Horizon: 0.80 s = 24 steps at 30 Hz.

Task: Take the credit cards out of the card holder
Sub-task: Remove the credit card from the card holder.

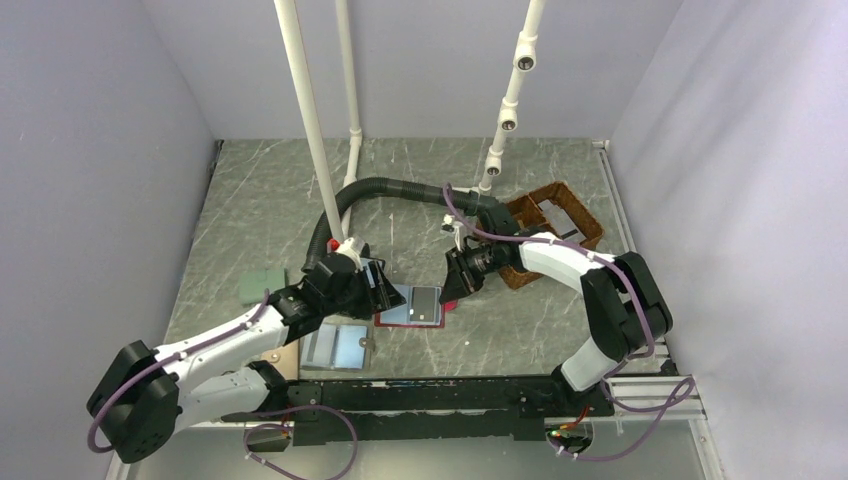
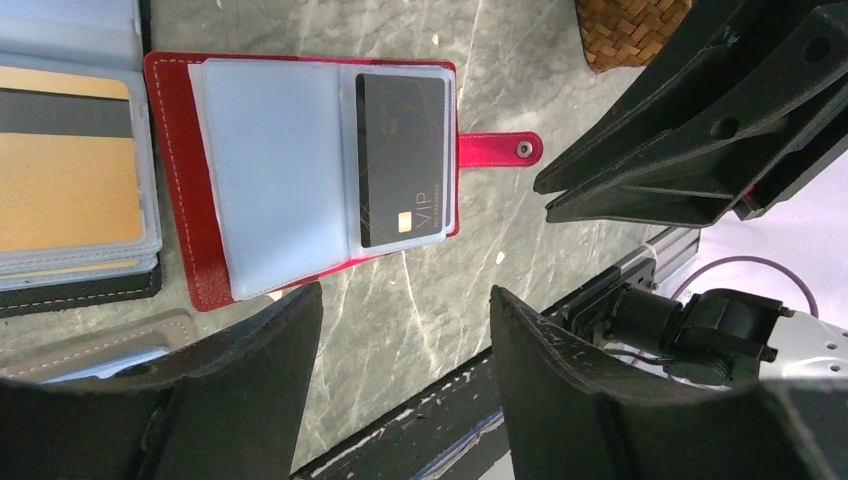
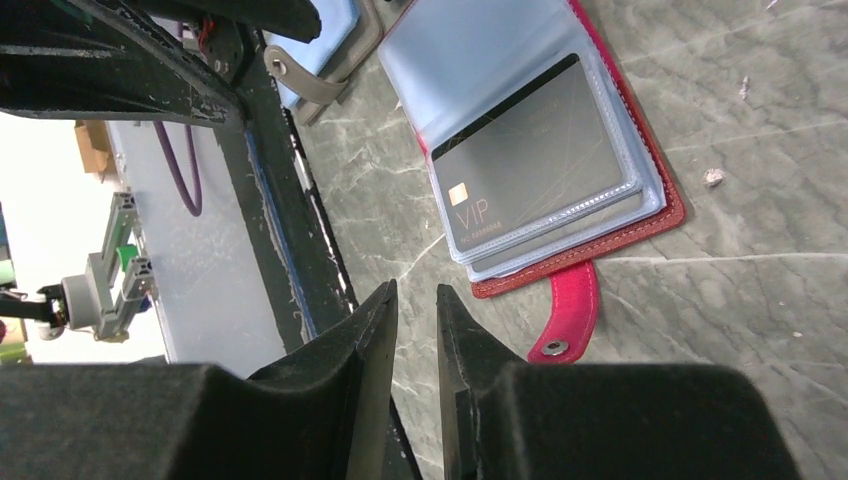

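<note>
**Step in hand:** card extraction, approach phase. The card holder (image 2: 175,180) lies open and flat on the bench (image 2: 520,60), between the two arms, with its pull tab (image 2: 500,150) unfastened and pointing away from the spine. Neither gripper touches it.

**Gripper state:**
- The left gripper (image 2: 405,340) stands wide and empty, hovering just beside the holder's long edge.
- The right gripper (image 3: 413,340) is narrow, with only a slit between its fingers and nothing in it. It is near the tab end.

**Containers and contents:**
- The card holder has clear plastic sleeves. The sleeve on the tab side holds a black card (image 2: 400,160) marked VIP. The facing sleeve (image 2: 275,170) appears empty. More sleeves are stacked beneath, and their contents cannot be determined.
- A black-rimmed case (image 2: 80,292) lies just beside the holder and shows a tan card (image 2: 65,190).
- A woven basket (image 2: 630,20) stands behind the right arm. Flat items lie inside, too small to identify.

**Next move, as judged:** one gripper pins the red cover. The other pinches the exposed edge of the black card and slides it out along the sleeve opening. The main risk is the whole holder lifting with the card.
</note>
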Each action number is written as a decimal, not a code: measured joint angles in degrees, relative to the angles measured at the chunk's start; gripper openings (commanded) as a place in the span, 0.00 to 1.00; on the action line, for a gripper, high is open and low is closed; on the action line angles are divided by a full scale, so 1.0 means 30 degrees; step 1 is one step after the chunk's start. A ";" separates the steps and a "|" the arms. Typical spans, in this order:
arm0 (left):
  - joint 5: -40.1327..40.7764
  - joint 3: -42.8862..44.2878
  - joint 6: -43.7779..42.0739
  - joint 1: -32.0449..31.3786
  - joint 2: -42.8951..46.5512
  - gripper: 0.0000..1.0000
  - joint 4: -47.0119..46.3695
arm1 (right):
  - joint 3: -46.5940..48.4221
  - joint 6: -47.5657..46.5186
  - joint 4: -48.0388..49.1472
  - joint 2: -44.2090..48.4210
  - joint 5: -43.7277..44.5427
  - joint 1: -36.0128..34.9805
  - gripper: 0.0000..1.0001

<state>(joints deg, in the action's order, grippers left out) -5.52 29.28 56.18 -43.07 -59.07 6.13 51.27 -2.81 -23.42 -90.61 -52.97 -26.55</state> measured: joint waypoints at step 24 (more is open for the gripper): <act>-0.0962 0.0000 0.0058 -0.0175 -0.4947 0.54 -0.4269 | 0.0000 0.4320 0.1851 -0.2127 0.1319 -0.0342 0.13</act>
<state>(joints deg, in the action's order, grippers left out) -8.40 29.28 56.36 -43.59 -73.91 -6.68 51.27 10.15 -17.87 -96.99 -49.01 -27.57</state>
